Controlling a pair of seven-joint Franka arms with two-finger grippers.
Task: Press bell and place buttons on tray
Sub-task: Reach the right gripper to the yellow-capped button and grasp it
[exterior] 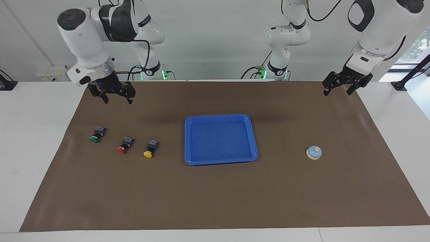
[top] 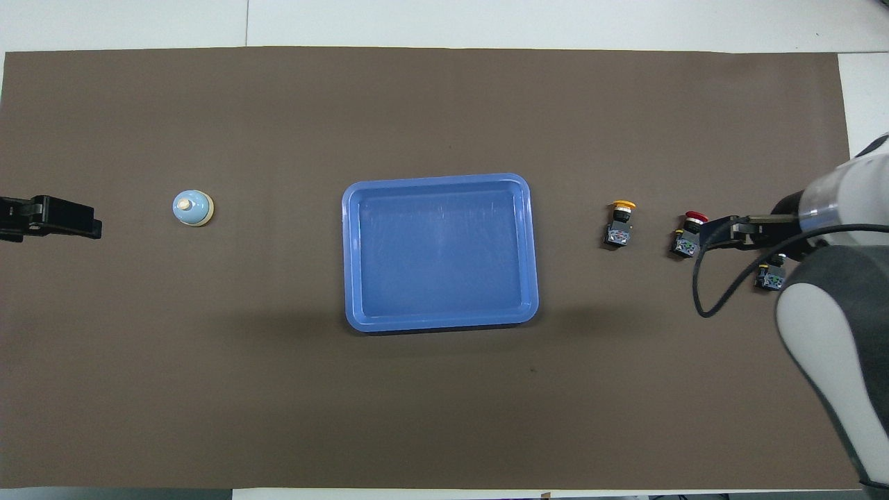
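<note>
While both grippers hang in the air with fingers apart and nothing held, the decisive relation is between the right gripper (exterior: 116, 97) and the row of buttons. The gripper stands over the mat (exterior: 215, 195) at the right arm's end. The green button (exterior: 96, 133), red button (exterior: 124, 145) and yellow button (exterior: 150, 148) lie below it and about as far from the robots. Each button lies on its side, long axis pointing away from the robots, round cap outermost, black and grey body behind. The tray (exterior: 220, 162) sits mid-mat and holds nothing. The bell (exterior: 314, 152), a light-blue dome with cream knob, stands toward the left arm's end. The left gripper (exterior: 342, 88) waits there, the arm better placed for the bell.
</note>
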